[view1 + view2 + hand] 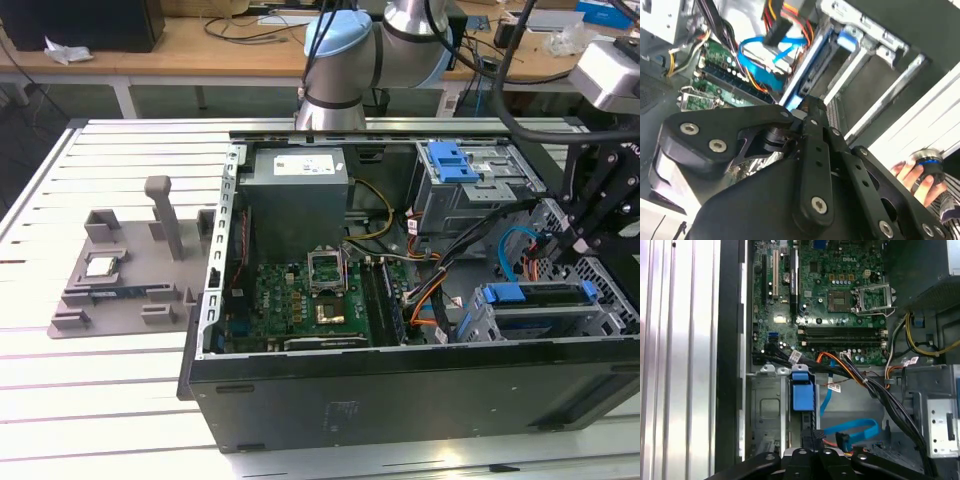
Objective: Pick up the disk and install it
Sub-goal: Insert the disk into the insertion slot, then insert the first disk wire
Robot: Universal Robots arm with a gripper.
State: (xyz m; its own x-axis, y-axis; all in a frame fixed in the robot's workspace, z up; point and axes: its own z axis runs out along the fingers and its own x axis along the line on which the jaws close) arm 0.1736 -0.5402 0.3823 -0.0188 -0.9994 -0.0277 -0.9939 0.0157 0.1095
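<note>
The disk [540,318] stands on edge in the drive bay at the open computer case's front corner, on the exterior view's right, with its blue bracket along the top. My gripper [578,262] is clear above that top edge. In the first wrist view the gripper [811,452] sits shut over the narrow edge of the disk [802,392], where a blue tab shows. In the second wrist view the gripper [807,107] is held above the end of the disk's blue rail [810,65].
A grey cage with a blue latch [455,165] sits behind the bay. Orange, black and blue cables [850,432] crowd beside the disk, next to the motherboard [310,300]. A grey fixture holding a small chip [103,265] lies left of the case. A person's hand [912,175] holds something nearby.
</note>
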